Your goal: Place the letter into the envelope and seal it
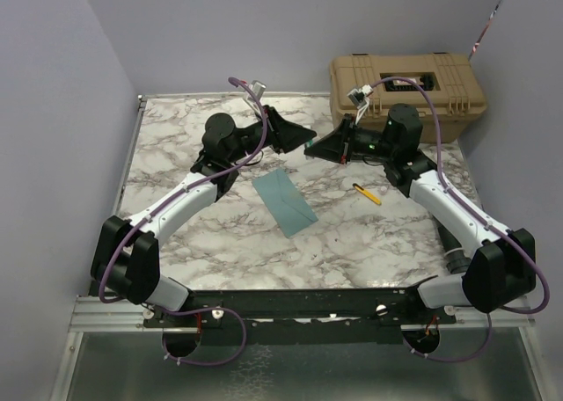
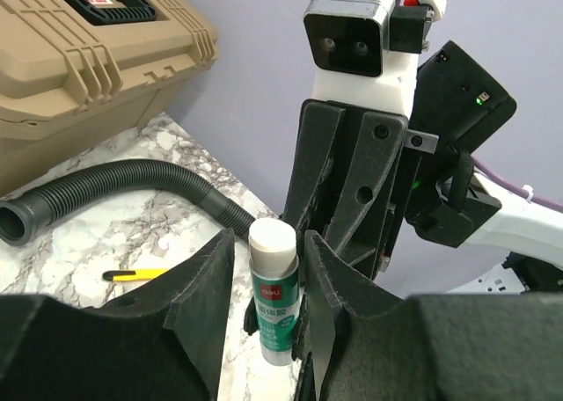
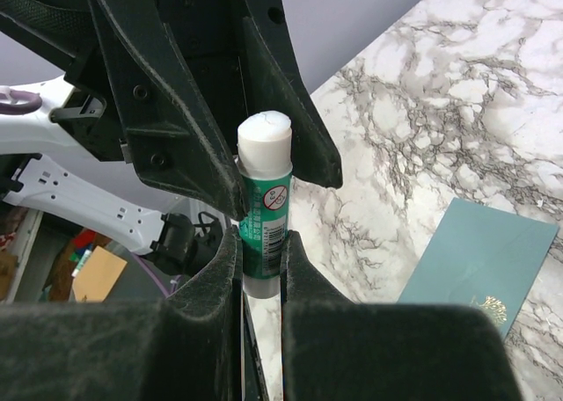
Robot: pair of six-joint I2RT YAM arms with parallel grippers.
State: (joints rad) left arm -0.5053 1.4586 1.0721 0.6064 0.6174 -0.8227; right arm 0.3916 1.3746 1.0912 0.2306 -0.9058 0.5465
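The teal envelope (image 1: 284, 201) lies flat on the marble table in front of both arms, and its corner with a gold emblem shows in the right wrist view (image 3: 479, 256). The letter is not in view. Above the table's back centre the two grippers meet tip to tip. My right gripper (image 3: 261, 243) (image 1: 324, 148) is shut on the lower body of a green glue stick (image 3: 264, 216) with a white top. My left gripper (image 2: 268, 243) (image 1: 295, 135) straddles the same glue stick (image 2: 274, 304); one finger touches it and a narrow gap remains at the other.
A tan hard case (image 1: 406, 89) stands at the back right corner. A yellow box cutter lies on the table right of the envelope. A black corrugated hose (image 2: 132, 181) runs along the right side, next to the right arm.
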